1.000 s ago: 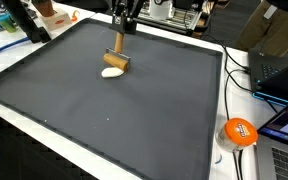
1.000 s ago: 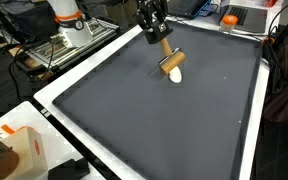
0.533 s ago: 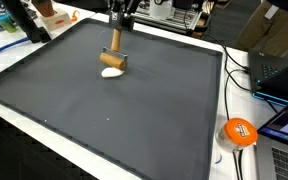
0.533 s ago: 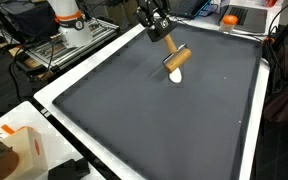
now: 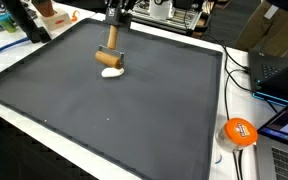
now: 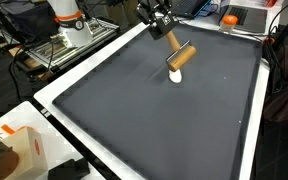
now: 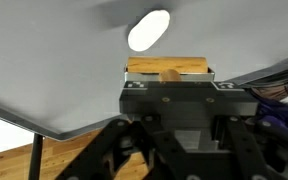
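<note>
My gripper [image 5: 114,18] is shut on the handle of a small wooden roller [image 5: 110,55] and holds it over the far part of a dark mat [image 5: 114,120]. The roller's cylinder hangs just above a white oval lump [image 5: 111,72] lying on the mat. Both exterior views show this: gripper [image 6: 156,15], roller [image 6: 180,56], lump [image 6: 176,76]. In the wrist view the wooden cylinder [image 7: 167,68] sits right in front of the gripper body, with the white lump [image 7: 149,30] beyond it. The fingertips are hidden there.
The mat lies on a white-edged table [image 6: 54,95]. An orange round object [image 5: 239,132], cables and laptops [image 5: 284,70] lie past one side. The robot base [image 6: 69,25] and a white-and-orange box [image 6: 19,145] stand off another side.
The gripper has risen and moved a little toward the far edge with the roller. The cylinder has lifted off the white lump, which stays in place.
</note>
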Robot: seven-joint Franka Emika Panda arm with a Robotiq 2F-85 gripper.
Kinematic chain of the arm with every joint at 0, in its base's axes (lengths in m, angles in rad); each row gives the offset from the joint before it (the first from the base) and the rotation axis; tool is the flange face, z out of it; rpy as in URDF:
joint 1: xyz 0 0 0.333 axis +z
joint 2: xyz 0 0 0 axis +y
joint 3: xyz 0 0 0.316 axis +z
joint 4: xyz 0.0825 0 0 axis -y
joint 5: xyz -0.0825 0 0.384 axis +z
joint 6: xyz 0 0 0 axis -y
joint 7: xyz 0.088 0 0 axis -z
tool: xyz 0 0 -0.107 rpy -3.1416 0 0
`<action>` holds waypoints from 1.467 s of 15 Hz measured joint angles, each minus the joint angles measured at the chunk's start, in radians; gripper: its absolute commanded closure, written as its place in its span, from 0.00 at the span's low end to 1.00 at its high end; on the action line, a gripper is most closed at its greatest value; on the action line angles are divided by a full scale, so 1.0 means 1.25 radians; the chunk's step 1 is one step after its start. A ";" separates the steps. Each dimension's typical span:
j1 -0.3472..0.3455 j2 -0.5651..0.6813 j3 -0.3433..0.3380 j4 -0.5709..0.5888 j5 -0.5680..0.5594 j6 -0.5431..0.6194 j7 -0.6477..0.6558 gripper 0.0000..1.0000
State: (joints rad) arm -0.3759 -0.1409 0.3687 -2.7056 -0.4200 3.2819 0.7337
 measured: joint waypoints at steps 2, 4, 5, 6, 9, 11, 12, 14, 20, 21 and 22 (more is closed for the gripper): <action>-0.026 0.000 0.029 -0.002 0.002 0.008 0.000 0.78; -0.052 0.000 0.057 -0.004 0.004 0.017 0.000 0.78; -0.064 0.000 0.070 -0.004 0.006 0.022 0.000 0.78; -0.076 0.000 0.083 -0.005 0.008 0.025 0.000 0.78; -0.091 0.002 0.107 -0.004 0.009 0.023 0.000 0.78; -0.086 0.001 0.109 0.007 0.007 -0.018 -0.002 0.78; -0.080 -0.001 0.109 0.022 0.007 -0.056 -0.006 0.78; -0.067 -0.012 0.110 0.075 0.007 -0.164 -0.020 0.78; 0.011 0.005 0.098 0.299 0.193 -0.576 -0.311 0.78; 0.050 0.019 0.068 0.349 0.240 -0.640 -0.365 0.78; 0.101 0.033 0.020 0.402 0.285 -0.705 -0.411 0.78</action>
State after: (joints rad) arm -0.2492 -0.0992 0.3942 -2.2034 -0.0636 2.4007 0.2202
